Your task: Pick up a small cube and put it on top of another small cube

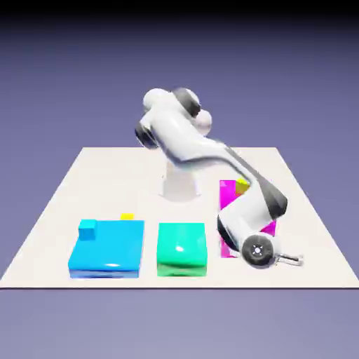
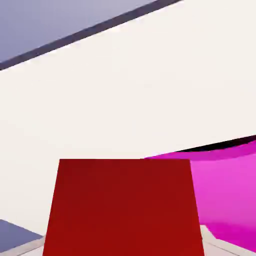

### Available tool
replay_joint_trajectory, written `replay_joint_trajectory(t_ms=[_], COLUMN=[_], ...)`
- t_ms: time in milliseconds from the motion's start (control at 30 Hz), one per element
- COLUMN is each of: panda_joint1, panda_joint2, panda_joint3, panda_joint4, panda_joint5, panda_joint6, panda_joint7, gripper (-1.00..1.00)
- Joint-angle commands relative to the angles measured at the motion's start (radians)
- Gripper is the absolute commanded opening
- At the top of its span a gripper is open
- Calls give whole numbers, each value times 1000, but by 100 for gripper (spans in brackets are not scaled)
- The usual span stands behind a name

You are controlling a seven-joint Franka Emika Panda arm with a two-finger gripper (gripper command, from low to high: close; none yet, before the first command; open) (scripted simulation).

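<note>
Grasp step in hand: your pincer [image 1: 301, 260] looks closed on small red cube [image 2: 124, 207], cube between its tips. Magenta block [image 2: 227, 185] just beside pincer. Next, lift straight up, clear block, then carry toward other small cube.

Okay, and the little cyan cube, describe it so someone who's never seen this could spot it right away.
Find the wide, flat blue block at the front of the table, toward the exterior view's left. The small cyan cube sits at that block's far left corner. It is lighter than the block beneath, and its color separates it from the yellow cube nearby.
</note>
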Motion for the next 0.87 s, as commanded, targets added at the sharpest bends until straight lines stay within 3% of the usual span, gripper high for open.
replay_joint_trajectory(t_ms=[0, 467, 767, 800, 833], panda_joint1=[17, 252, 224, 224, 224], panda_joint2=[-36, -543, -636, -636, -636], panda_joint3=[-15, -222, -220, -220, -220], panda_joint4=[-7, -104, -358, -358, -358], panda_joint5=[4, 75, 92, 92, 92], panda_joint6=[-33, -487, -319, -319, -319], panda_joint7=[-31, -465, -506, -506, -506], gripper=[-100, -100, -100, 100, 100])
